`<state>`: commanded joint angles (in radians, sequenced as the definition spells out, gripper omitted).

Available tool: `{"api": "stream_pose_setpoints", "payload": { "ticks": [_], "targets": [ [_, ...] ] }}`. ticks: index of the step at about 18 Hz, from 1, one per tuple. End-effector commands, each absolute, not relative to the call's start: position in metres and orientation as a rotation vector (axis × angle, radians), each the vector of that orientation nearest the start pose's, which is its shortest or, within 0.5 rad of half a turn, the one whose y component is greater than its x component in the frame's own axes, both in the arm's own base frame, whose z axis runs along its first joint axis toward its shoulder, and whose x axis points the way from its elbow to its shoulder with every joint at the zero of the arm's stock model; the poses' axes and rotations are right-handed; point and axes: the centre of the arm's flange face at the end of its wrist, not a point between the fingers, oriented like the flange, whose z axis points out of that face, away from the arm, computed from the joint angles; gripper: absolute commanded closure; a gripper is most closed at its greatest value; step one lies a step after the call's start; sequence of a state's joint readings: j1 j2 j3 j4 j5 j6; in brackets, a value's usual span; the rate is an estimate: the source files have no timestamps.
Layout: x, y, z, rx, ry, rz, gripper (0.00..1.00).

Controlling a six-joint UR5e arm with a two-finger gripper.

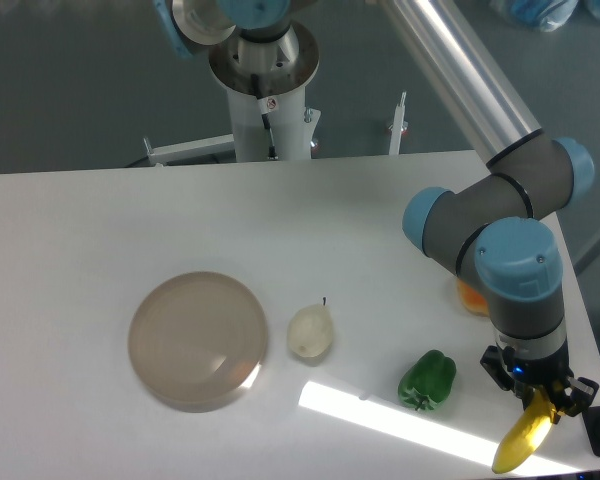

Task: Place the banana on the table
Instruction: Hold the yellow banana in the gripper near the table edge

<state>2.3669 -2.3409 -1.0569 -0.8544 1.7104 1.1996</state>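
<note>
Clenched on the banana [523, 442] at its upper end, the tool [537, 400] hanging wrist-down near the surface [100, 220] corner at about 4 o'clock in the frame, close beside the right edge. Fruit held in the jaws, its lower tip low over, perhaps touching, the sunlit strip at the front rim; contact not readable from this angle. Long axis steep but tilted, running from the gripped end at roughly 1 o'clock down to the free tip at 7 o'clock, the curve bowing slightly toward the edge side. Main risk: a release this near the corner, with a smooth curved body pivoting on its tip, toppling or rolling outward and dropping off the side or front rim. Second risk: letting go while tilted so high, giving a tip-over and a bounce toward the pepper [427, 379] lying at 9 o'clock from the tool, well within reach of a rolling fruit. Third: pressing down further with the tip already grounded, bending the grasp or levering the fruit out of the jaws sideways. Orange fruit [470, 297] half hidden behind the forearm at 11 o'clock, a possible snag on retreat. Pear [309, 332] and plate [198, 340] far off at 9 o'clock, not at stake
</note>
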Motion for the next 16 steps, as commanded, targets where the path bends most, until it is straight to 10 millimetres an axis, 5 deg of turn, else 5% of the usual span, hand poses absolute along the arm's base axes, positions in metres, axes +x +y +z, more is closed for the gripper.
{"api": "stream_pose_setpoints", "payload": {
  "ticks": [16],
  "targets": [
    [-0.4866,0.6481,0.3293,-2.878,0.546,0.67,0.7]
  ]
}}
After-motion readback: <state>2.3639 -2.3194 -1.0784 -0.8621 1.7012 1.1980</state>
